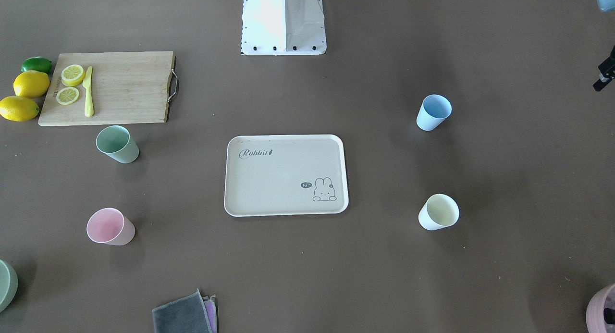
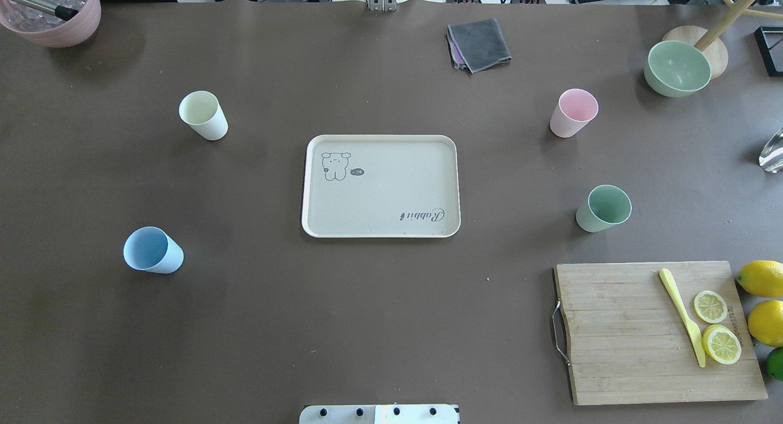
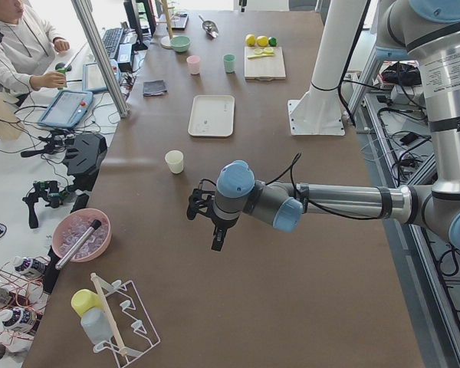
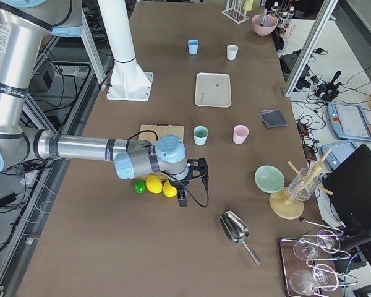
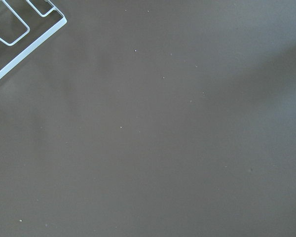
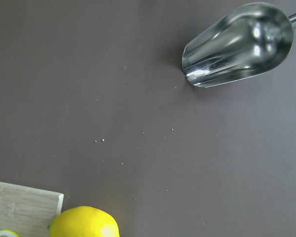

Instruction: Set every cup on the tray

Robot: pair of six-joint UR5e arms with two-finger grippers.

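**Four pastel cups stand upright around the Rabbit tray, none on it yet**

The cream-beige tray [image 2: 380,233] lies flat at the middle of the brown table, its long side running across the robot's front. Its "Rabbit" lettering reads upright from the operators' side.

All four cups stand on the table, well apart from the tray:
- On the robot's left, the cream-yellow cup [image 2: 203,115] is farther out and the light blue cup [image 2: 153,250] is nearer.
- On its right, the pink cup [image 2: 573,112] is farther out. The green cup [image 2: 603,208] is nearer, just beyond the wooden cutting board [image 2: 636,332].

Each cup has its mouth up and its long axis vertical, narrowing toward the base.

The cups look light, stiff and matte, so probably not slippery or fragile. Because of the taper, a squeeze low on the body might slide. A pinch over the rim, or around the upper wall, seems the safer hold.

The left gripper [image 3: 207,222] hangs over bare table far toward the left end. The right gripper [image 4: 195,182] hangs near the lemons [image 4: 154,184]. Only the side views show the grippers, and their fingers are parted wide
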